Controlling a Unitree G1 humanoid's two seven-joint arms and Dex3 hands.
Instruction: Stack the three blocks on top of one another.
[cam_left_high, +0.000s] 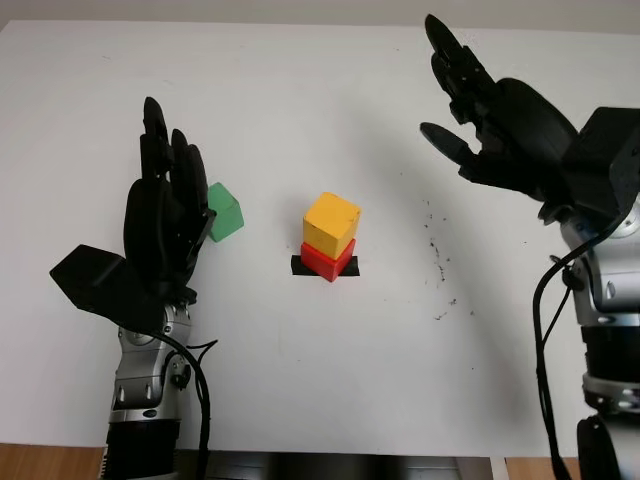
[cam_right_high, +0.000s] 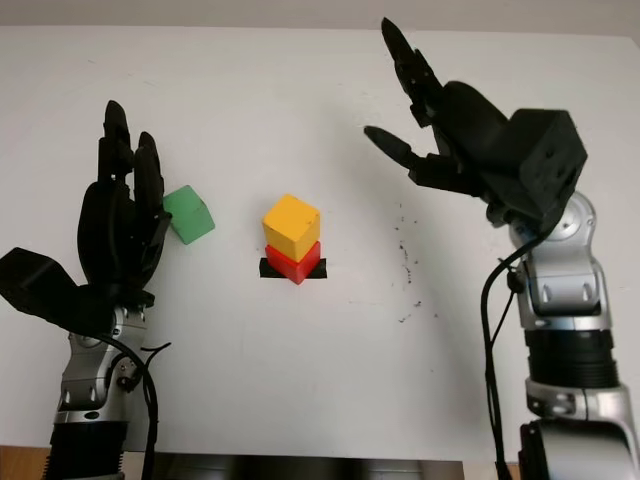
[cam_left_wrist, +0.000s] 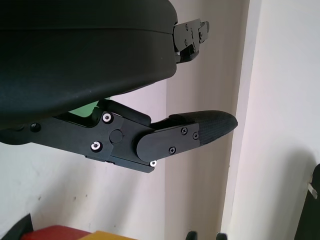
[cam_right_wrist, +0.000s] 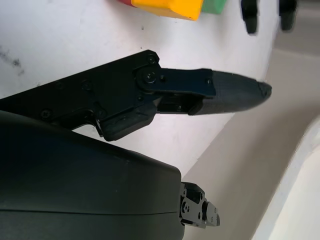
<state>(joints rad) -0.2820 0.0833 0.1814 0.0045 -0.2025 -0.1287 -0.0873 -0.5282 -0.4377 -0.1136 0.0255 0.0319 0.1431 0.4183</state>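
Looking down from the left eye view, the yellow block (cam_left_high: 331, 224) sits on the red block (cam_left_high: 328, 261), itself on a black patch (cam_left_high: 300, 268) at mid-tabletop (cam_left_high: 320, 380). The green block (cam_left_high: 224, 211) lies alone on the tabletop, just beside the fingers of the left robot hand (cam_left_high: 165, 215), which holds nothing, its fingers extended. The right robot hand (cam_left_high: 480, 110) hovers well apart to the right, also empty and uncurled.

The right eye view shows the yellow block turned slightly against the red one, so the stack looks ready to shift. A clumsy placement of the green block could likely topple it; a sideways nudge from the left robot hand could also push the green block away instead of gripping it.

From the left wrist view, a matte, ribbed black fingertip (cam_left_wrist: 200, 130) reaches over the smooth white tabletop.

The right wrist view shows the yellow block's hard, glossy faces and crisp edges; the cubes look rigid and probably slippery.
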